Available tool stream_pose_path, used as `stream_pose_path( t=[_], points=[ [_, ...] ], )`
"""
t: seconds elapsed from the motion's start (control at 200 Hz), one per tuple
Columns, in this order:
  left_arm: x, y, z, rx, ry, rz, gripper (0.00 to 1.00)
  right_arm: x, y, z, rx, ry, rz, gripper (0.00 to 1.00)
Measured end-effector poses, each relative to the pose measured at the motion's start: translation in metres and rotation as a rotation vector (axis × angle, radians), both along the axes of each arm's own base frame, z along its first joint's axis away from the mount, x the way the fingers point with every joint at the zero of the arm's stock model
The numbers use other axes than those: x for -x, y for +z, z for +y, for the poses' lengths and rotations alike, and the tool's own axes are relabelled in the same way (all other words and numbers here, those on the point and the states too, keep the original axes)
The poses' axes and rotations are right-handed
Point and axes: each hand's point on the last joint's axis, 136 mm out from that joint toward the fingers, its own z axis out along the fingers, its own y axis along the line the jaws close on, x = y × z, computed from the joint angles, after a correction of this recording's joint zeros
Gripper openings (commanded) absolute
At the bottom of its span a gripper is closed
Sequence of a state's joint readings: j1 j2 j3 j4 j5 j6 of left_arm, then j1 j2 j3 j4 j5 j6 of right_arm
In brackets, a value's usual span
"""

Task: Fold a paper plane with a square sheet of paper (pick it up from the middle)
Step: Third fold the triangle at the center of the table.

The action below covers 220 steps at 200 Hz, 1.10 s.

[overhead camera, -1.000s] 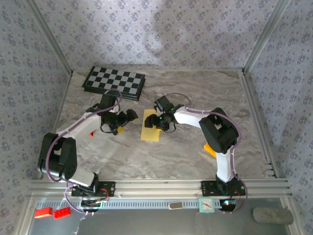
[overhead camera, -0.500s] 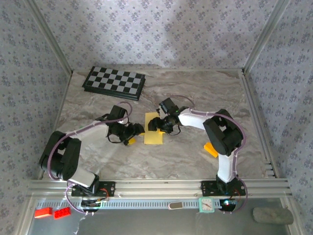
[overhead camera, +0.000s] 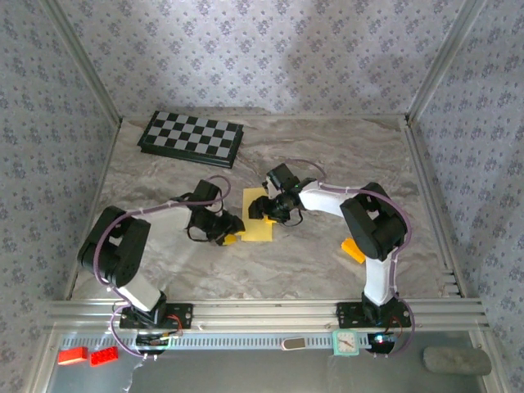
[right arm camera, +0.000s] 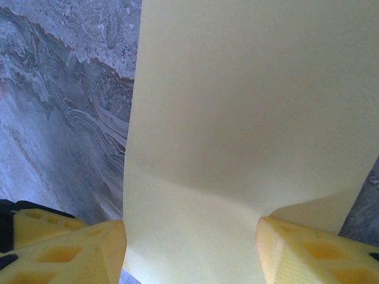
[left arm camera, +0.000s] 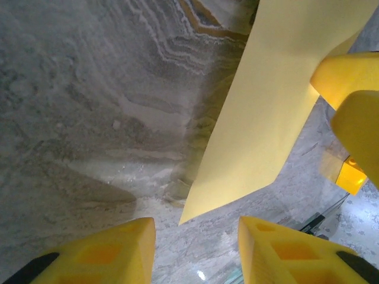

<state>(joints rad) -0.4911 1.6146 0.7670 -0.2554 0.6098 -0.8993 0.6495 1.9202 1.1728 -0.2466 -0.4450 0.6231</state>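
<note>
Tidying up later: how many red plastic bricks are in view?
2, both off the marble table's near left corner: one red plastic brick, a second red brick right of it.

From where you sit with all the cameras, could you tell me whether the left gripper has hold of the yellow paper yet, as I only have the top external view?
Observer: Not yet. In the left wrist view the left gripper has its jaws apart with nothing held, and the near corner of the sheet of paper lies just ahead of the fingertips.
Operator: Thank you. And the right gripper?
Observer: In the right wrist view the right gripper is open too, with the sheet spanning the gap between its fingers.
Operator: Is the sheet flat there?
Observer: No, a shallow bend crosses it just in front of those fingers.
</note>
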Motion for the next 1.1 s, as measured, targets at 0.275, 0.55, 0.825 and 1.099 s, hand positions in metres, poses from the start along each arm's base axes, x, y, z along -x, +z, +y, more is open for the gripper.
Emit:
stream_pose_path(
  t=[0.275,0.55,0.825,1.099],
  points=[
    [-0.005,-0.002,-0.01,0.04,-0.014,0.014,0.36,0.001,-0.001,-0.001,-0.019,-0.008,0.019,0.61],
    [-0.02,0.005,-0.023,0.122,-0.025,-0.018,0.34,0.0,-0.002,-0.003,-0.031,-0.012,0.028,0.6],
    [-0.044,0.005,-0.02,0.147,0.01,-0.034,0.24,0.0,-0.003,-0.005,-0.04,-0.016,0.034,0.48],
    [-0.064,0.004,-0.024,0.14,0.015,-0.057,0.17,0.004,-0.007,-0.007,-0.041,-0.022,0.054,0.37]
  ],
)
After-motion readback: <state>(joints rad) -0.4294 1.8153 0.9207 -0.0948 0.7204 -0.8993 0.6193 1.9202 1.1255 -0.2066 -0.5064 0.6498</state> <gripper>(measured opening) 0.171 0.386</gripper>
